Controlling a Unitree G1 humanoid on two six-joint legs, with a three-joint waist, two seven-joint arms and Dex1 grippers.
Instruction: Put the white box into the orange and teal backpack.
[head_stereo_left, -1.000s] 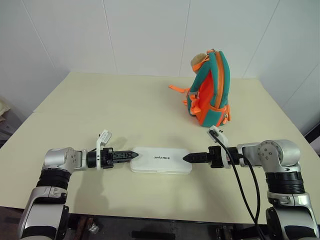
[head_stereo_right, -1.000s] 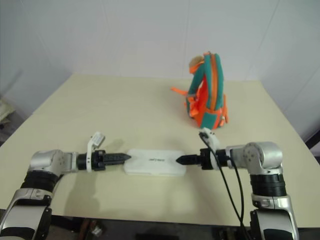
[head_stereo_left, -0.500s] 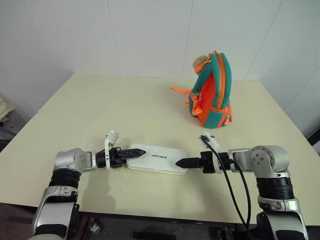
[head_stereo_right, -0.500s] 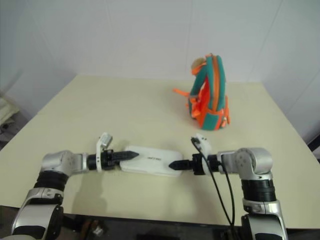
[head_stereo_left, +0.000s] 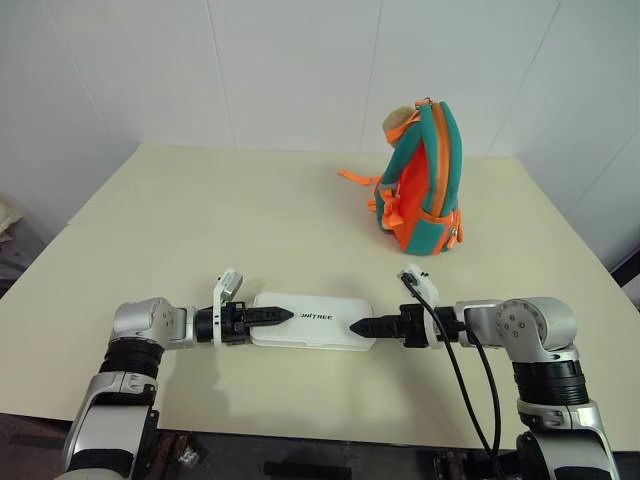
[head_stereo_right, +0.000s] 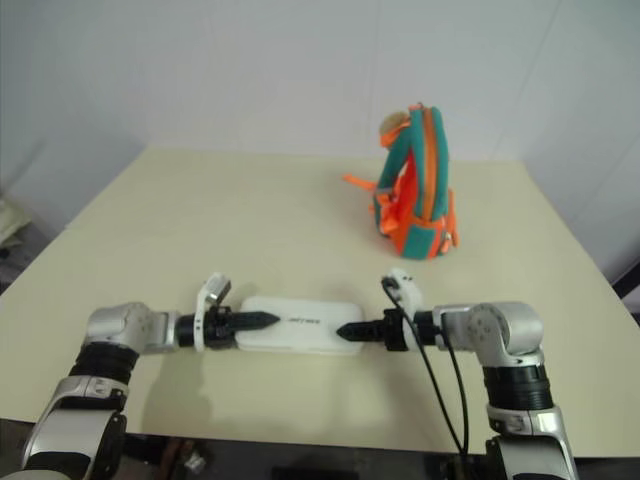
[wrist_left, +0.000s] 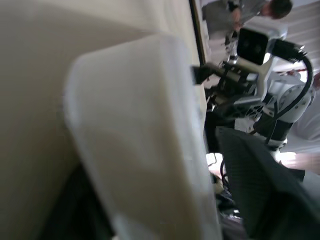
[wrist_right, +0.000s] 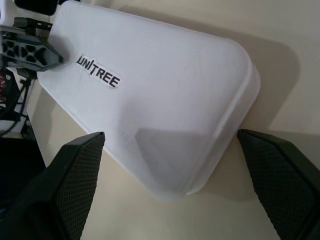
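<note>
Both grippers closed in on white box (head_stereo_left: 313, 320) ends since prev frame. Head view: box near tabletop (head_stereo_left: 250, 220) front edge, orange and teal backpack (head_stereo_left: 424, 180) by far-right corner. L wrist: left gripper (head_stereo_left: 284, 314) jaws unclear. R wrist: right gripper (head_stereo_left: 358, 326) jaws apart, straddling box end; two-arm lift likely next.

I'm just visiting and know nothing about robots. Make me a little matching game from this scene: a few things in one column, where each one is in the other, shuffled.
Things:
1. box
2. backpack
3. left gripper
4. right gripper

Places:
A. standing upright at the table's far side
B. at the box's right end, fingers spread wide
C. lying flat near the table's front edge
D. at the box's left end

Pairs: 1-C, 2-A, 3-D, 4-B
</note>
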